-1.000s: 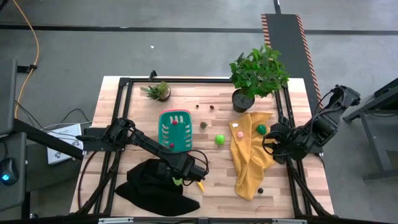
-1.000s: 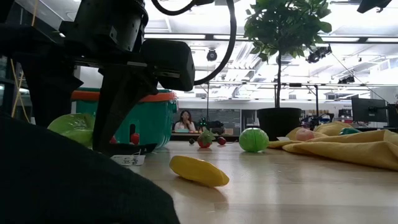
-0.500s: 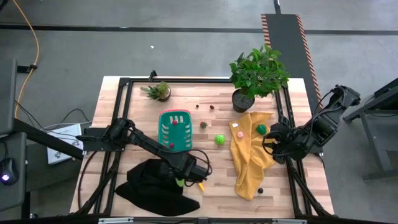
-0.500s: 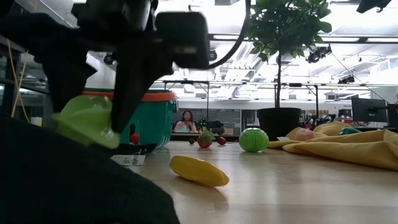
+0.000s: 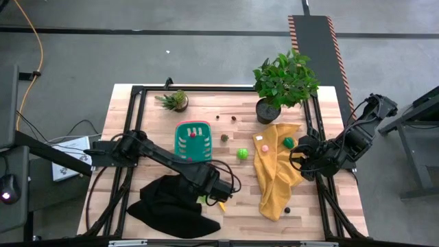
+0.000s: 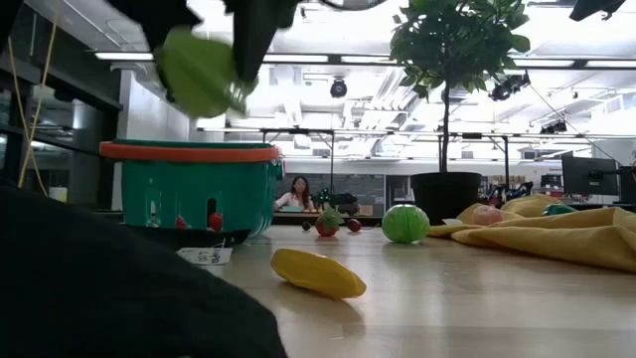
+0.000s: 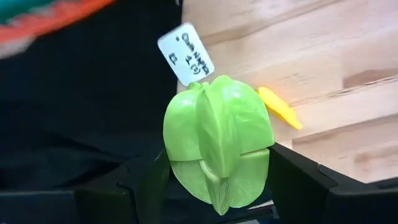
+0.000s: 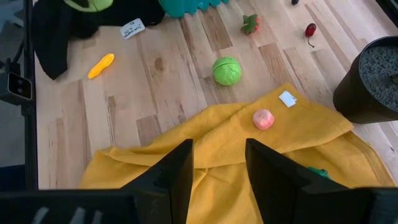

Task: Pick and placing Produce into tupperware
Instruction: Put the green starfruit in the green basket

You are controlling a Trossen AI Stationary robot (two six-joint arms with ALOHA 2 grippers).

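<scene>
My left gripper [image 5: 206, 195] is shut on a light-green leafy toy vegetable [image 7: 217, 140], high over the right edge of the black cloth [image 5: 168, 206]; in the low view the vegetable [image 6: 199, 70] hangs above the rim of the tupperware [image 6: 189, 189]. That teal basket [image 5: 193, 143] stands on the table just beyond. A yellow piece of produce [image 5: 221, 204] lies on the wood beside the gripper. A green ball [image 5: 242, 154] sits mid-table. My right gripper [image 8: 217, 168] waits open above the yellow cloth [image 5: 278, 175], where a pink piece [image 8: 263, 119] lies. My left gripper pinches the leafy vegetable between its two fingers, one finger [image 7: 149, 183] on each of its opposite sides [image 7: 177, 155]. The fingers come from above, pointing down. The vegetable is lifted clear of the cloth and table.
A large potted plant [image 5: 285, 82] and a small one [image 5: 177, 101] stand along the far edge. Small pieces of produce [image 5: 224, 138] lie to the right of the basket. A white tag [image 7: 185, 53] lies on the wood by the black cloth. Bare wood shows near the front edge.
My left gripper has risen straight up with the leafy vegetable, from down on the black cloth to well above the basket's rim, and its wrist has rolled a little. The yellow piece has stayed where it was.
</scene>
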